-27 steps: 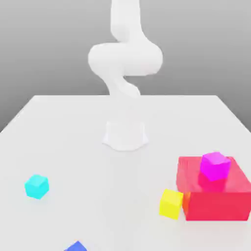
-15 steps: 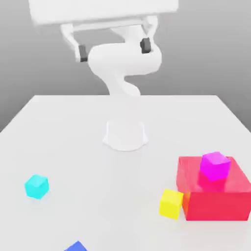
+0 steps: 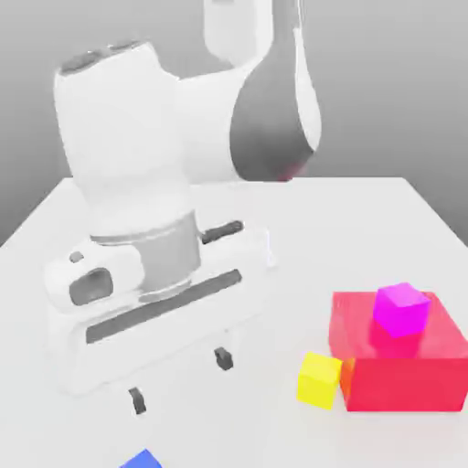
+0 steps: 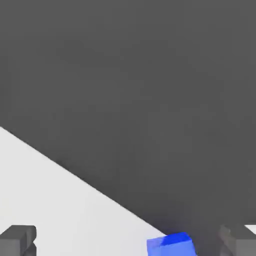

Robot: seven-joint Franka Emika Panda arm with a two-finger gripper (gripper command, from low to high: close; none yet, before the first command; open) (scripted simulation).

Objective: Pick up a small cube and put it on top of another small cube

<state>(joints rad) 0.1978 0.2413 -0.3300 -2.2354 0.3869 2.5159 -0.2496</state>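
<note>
The small deep blue cube [image 3: 142,460] lies at the table's front edge, cut off by the frame in the exterior view; in the hand view it [image 4: 170,244] sits near the table's edge. My gripper [image 3: 179,379] hangs open just above and behind it, dark fingertips [image 3: 137,400] spread wide with nothing between them. In the hand view the gripper [image 4: 127,242] shows both pads [image 4: 18,239] far apart. The bright yellow cube [image 3: 319,379] rests on the table at the exterior view's right, against the red block.
A large red block [image 3: 399,366] stands at the front right with a magenta cube [image 3: 401,309] on top. The white table [image 3: 384,219] stretches back; my arm's body covers its left and middle. The table's front edge is close to the blue cube.
The hand has swung down from high above the table to low over the front left, near the blue cube. It now hides the cyan cube. The cubes have not moved.
</note>
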